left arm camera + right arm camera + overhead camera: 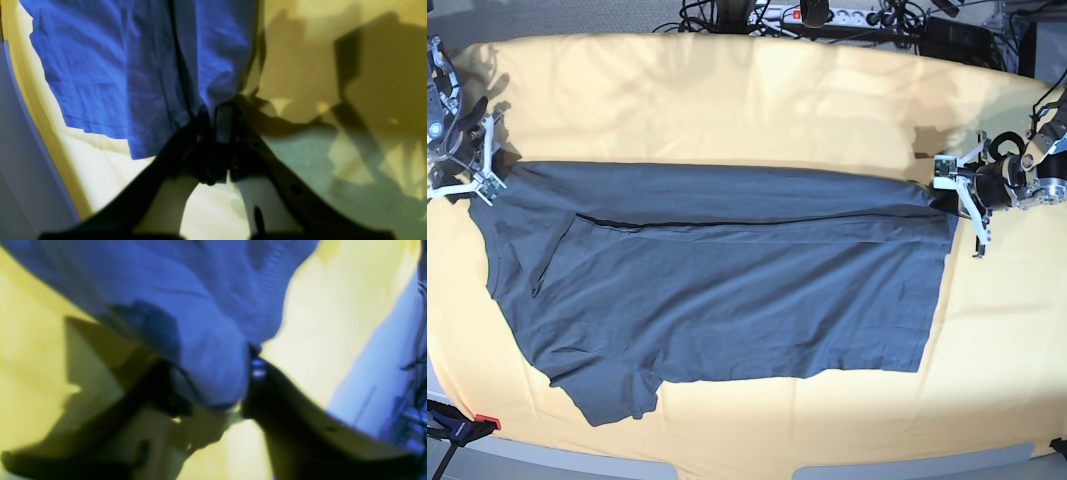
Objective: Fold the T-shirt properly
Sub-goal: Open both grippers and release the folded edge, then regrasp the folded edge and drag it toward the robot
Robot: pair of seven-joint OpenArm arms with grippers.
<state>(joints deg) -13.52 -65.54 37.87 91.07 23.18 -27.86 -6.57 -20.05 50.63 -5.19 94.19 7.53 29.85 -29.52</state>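
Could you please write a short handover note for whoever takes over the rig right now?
Left tool: shut on the T-shirt at its hem-end upper corner.
Right tool: closing on the T-shirt at its collar-end upper corner.
T-shirt: lies spread lengthwise on the yellow tablecloth, with one long fold along its far edge.
Done: the far strip is folded over.
Left: the near side, the sleeve, and the crosswise folds.

Left end effector (218, 115) clamped; right end effector (213, 386) closing; arms spread wide.
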